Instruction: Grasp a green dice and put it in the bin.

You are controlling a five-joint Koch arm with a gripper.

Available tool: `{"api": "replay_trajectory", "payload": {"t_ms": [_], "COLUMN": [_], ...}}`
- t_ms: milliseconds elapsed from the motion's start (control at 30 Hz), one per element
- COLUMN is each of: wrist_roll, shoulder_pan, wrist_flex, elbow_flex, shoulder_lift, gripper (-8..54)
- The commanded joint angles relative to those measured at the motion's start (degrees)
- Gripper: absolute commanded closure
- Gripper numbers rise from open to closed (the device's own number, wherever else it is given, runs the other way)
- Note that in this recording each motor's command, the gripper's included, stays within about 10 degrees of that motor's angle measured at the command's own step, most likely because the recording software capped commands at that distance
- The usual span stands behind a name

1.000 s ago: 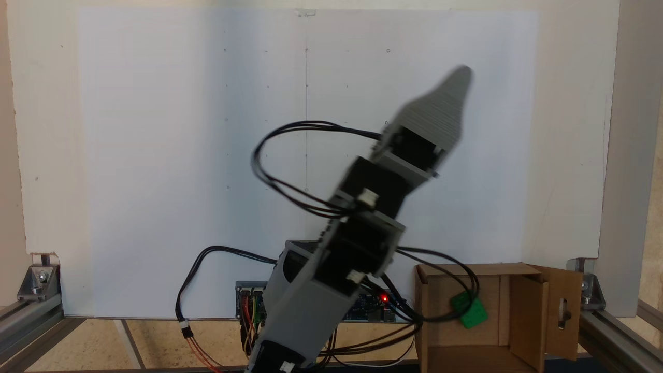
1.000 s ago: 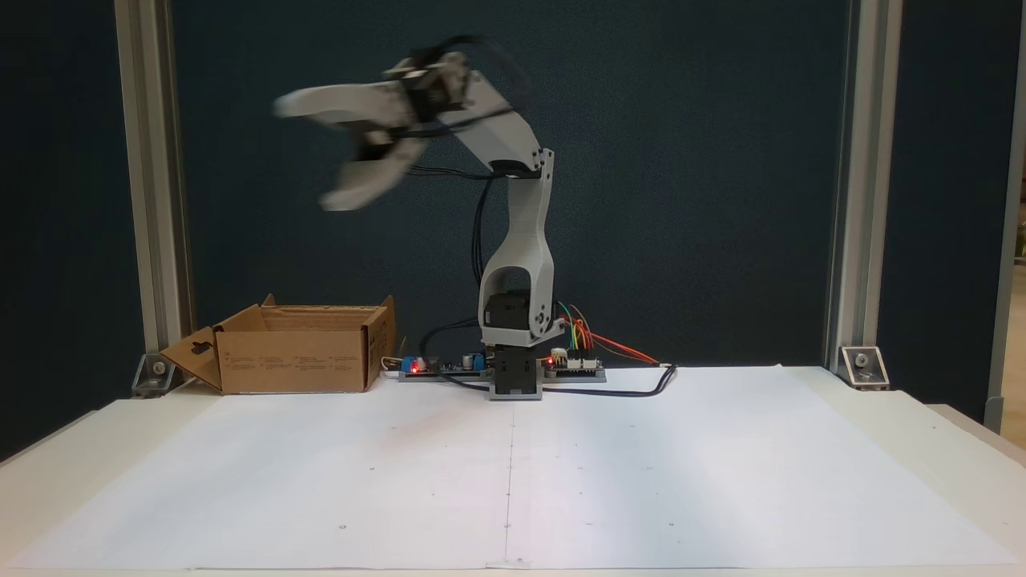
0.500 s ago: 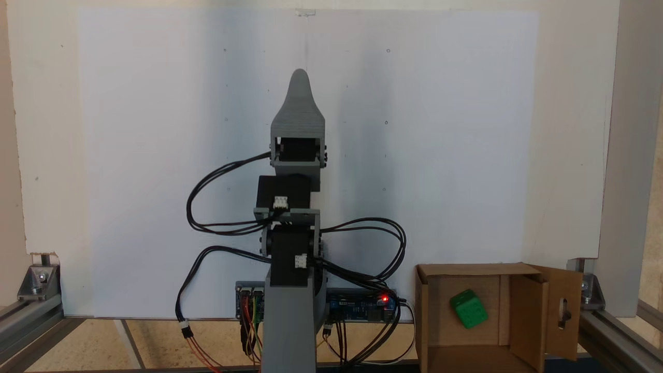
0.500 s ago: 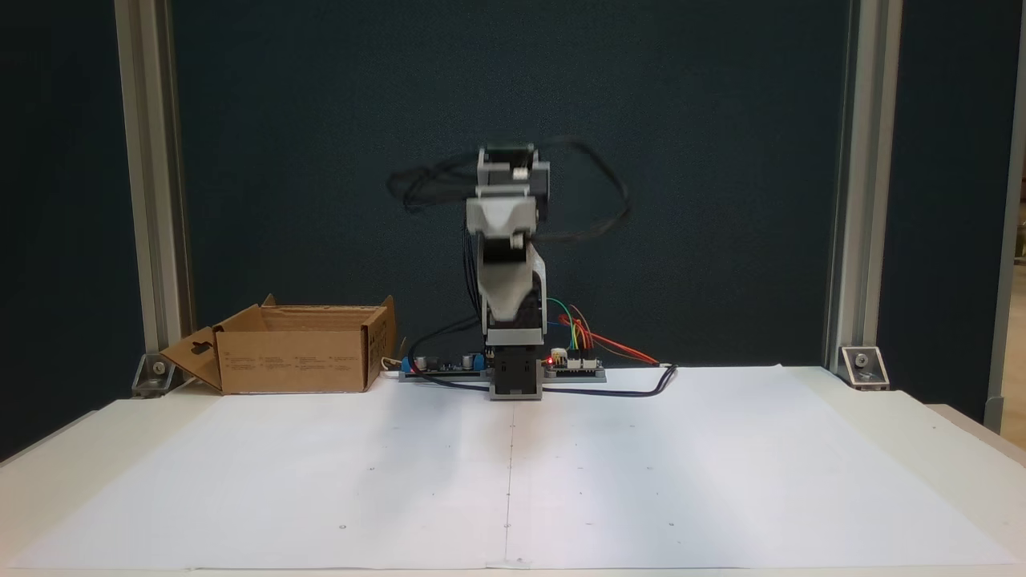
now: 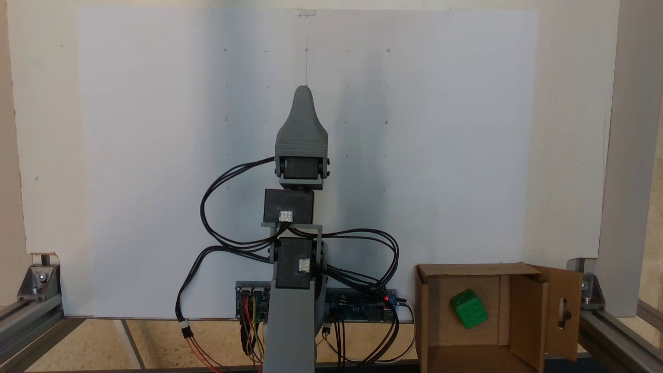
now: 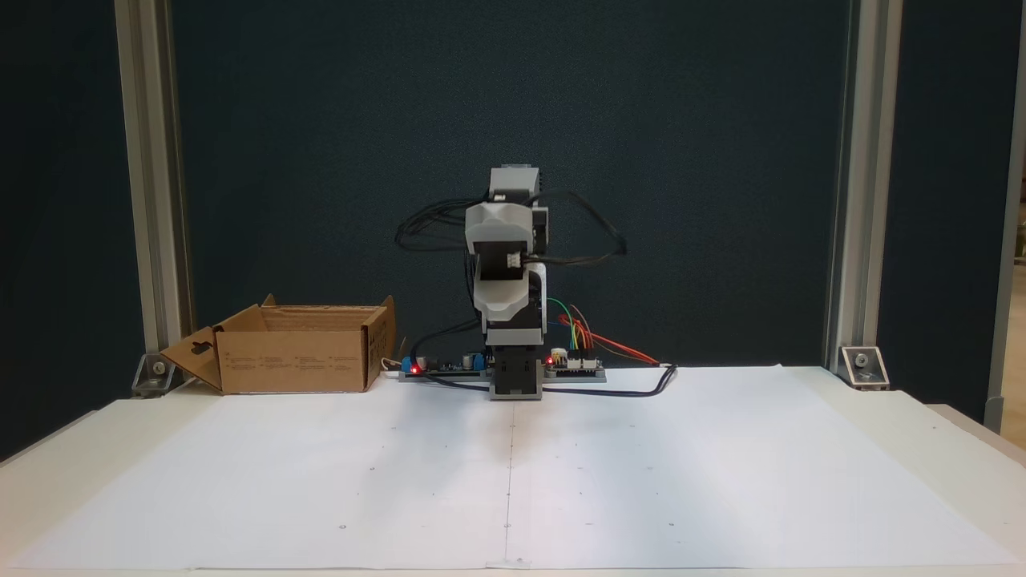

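Observation:
The green dice (image 5: 468, 309) lies on the floor of the bin (image 5: 466, 270), a brown cardboard box with an open flap that has a keyhole cut-out. In a fixed view from the front, the bin (image 6: 292, 361) stands at the back left and its wall hides the dice. My gripper (image 5: 303, 98) is raised over the middle of the white sheet, well away from the bin, and points forward from the arm's base. From the front the gripper (image 6: 500, 232) faces the camera. Its jaws lie one above the other, and nothing shows between them.
Circuit boards (image 6: 573, 367) with red lights and loose black cables (image 5: 233, 243) sit around the arm's base (image 6: 515, 378). Aluminium frame posts (image 6: 850, 184) stand at both sides. A large white paper sheet (image 6: 513, 481) covers the table in front of the arm.
The arm swung from over the bin's side of the sheet back to the centre line, then folded lower and pulled in a little. The green dice stayed in the bin.

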Motion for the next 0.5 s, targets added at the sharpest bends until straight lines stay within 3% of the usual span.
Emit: {"api": "replay_trajectory", "payload": {"t_ms": [0,467], "wrist_roll": [0.35,-2.99], "shoulder_pan": [0.88,2.20], "wrist_flex": [-9.56,-41.38], "elbow_flex": [0.09,13.97], "shoulder_lift": [6.77,6.77], "gripper": [0.7,1.6]}}
